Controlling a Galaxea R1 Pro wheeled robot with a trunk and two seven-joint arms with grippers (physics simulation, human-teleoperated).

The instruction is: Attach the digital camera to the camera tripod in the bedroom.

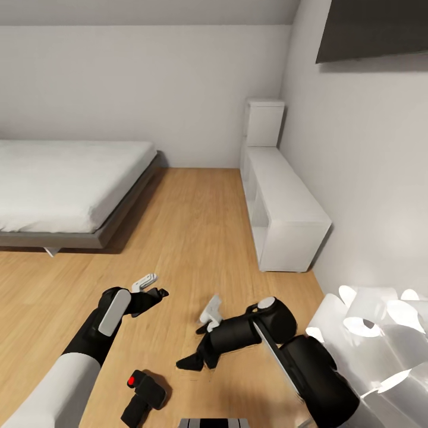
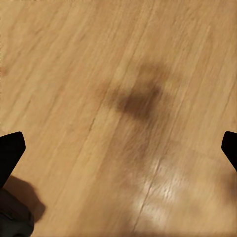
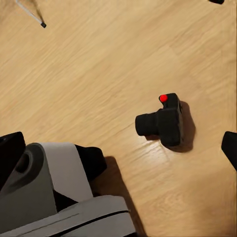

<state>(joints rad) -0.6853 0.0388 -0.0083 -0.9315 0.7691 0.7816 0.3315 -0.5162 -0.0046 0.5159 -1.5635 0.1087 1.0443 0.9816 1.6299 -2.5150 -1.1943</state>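
Bedroom scene, head view, read from left to right. A grey bed (image 1: 71,184) stands at far left on the plank floor (image 1: 196,226); white cube shelves (image 1: 285,208) line the right wall.

Task status: the attachment is not begun. The digital camera (image 1: 144,395) lies on the floor, low in the head view between the two arms, its lens barrel level with the boards and its red button facing up. Nothing grips it. At one corner of the right wrist view a thin pale rod ending in a dark tip (image 3: 32,14) crosses the floor; it may be a leg of the camera tripod, though too little of it shows to be sure. What is left, by this reading: pick up the camera, carry it to the tripod, seat it on the head.

Left hand (image 1: 156,293): fingers spread wide, empty, hovering over bare floor; in its wrist view the two dark fingertips (image 2: 11,150) enter at the edges, and a dark object shows at the lower left corner.

Right hand (image 1: 191,361): fingers likewise apart, empty, pointing down toward the floor, near the camera but not touching it (image 3: 163,123).
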